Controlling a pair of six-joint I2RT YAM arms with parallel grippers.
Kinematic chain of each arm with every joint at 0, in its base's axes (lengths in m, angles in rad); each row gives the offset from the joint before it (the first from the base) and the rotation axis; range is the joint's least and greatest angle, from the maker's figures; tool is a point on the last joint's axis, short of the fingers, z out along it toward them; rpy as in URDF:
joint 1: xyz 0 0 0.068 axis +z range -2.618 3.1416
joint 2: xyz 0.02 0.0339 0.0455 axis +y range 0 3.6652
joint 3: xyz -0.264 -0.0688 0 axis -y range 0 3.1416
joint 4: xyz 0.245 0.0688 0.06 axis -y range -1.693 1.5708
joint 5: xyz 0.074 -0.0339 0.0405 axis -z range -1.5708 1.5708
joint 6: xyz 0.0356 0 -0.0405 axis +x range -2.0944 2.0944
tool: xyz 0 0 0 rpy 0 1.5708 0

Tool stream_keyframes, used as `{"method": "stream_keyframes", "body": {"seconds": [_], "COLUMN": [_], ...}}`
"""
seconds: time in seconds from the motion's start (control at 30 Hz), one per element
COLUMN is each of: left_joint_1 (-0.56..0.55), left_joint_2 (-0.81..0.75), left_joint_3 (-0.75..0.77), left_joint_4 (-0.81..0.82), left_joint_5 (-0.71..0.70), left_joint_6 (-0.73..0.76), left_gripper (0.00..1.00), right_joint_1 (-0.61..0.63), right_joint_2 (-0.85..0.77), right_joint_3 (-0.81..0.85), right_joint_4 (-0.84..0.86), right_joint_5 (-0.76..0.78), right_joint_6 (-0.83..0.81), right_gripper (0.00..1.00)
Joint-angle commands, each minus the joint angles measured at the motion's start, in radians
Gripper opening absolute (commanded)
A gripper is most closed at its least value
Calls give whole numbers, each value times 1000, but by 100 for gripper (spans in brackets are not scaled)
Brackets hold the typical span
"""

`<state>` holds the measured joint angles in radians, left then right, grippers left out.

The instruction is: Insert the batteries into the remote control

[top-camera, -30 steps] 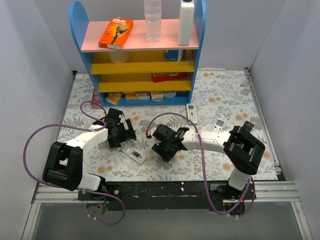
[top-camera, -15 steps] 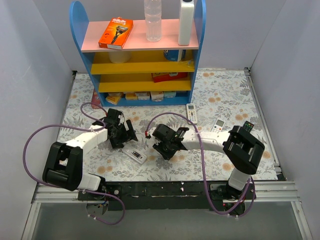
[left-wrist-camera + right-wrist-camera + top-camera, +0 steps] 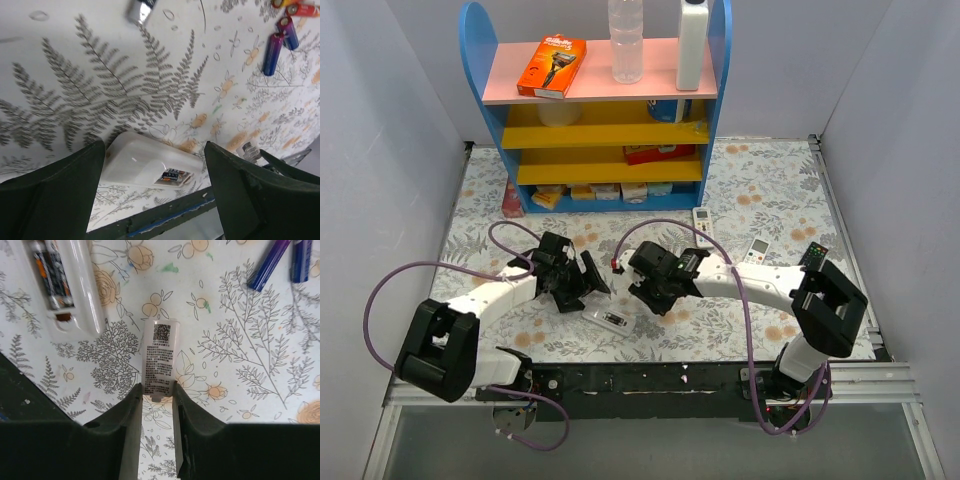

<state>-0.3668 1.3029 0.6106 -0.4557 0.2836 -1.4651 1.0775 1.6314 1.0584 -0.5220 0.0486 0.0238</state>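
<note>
The remote control (image 3: 611, 319) lies face down near the table's front edge, its battery bay open. Dark cells with orange marks sit in the bay (image 3: 50, 274), which also shows in the left wrist view (image 3: 174, 175). My left gripper (image 3: 155, 157) is open and hovers over the remote (image 3: 142, 162), one finger on each side. My right gripper (image 3: 156, 390) is shut on the end of a flat white battery cover (image 3: 159, 352) printed with a code and text, just right of the remote (image 3: 80, 285). Loose blue and purple batteries (image 3: 269, 265) lie beyond it on the cloth; they also show in the left wrist view (image 3: 274, 50).
Two short white remotes (image 3: 703, 220) (image 3: 757, 250) and a small black remote (image 3: 814, 254) lie at the right. A blue shelf unit (image 3: 605, 120) stands at the back. The table's dark front edge (image 3: 165, 220) is close in front of the remote.
The remote has slid right and nearer the front edge. My left gripper has moved right with it, and the right gripper has risen slightly.
</note>
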Motion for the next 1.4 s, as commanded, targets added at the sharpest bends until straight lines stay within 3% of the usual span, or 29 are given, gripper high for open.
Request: {"method": "stream_keyframes", "body": {"seconds": [0.0,0.23,0.5,0.97,1.17,1.37], "left_joint_1": [-69,-84,-50,-44,-44,-44], "left_joint_2": [-50,-178,-364,-961,-1099,-1146], "left_joint_3": [-61,-83,-103,-49,6,5], "left_joint_4": [15,9,-107,-406,-428,-388], "left_joint_5": [32,-60,-254,-754,-873,-882], "left_joint_6": [-124,-199,-247,-440,-365,-250], "left_gripper": [82,84,82,87,98,98], "right_joint_1": [12,41,73,110,134,151], "right_joint_2": [-67,-13,112,341,396,432], "right_joint_3": [97,231,373,629,672,709], "right_joint_4": [-88,-226,-352,-535,-575,-589], "right_joint_5": [-32,-113,-158,-153,-139,-96], "right_joint_6": [-68,-145,-215,-232,-220,-206], "right_gripper": [2,1,1,1,1,1]}}
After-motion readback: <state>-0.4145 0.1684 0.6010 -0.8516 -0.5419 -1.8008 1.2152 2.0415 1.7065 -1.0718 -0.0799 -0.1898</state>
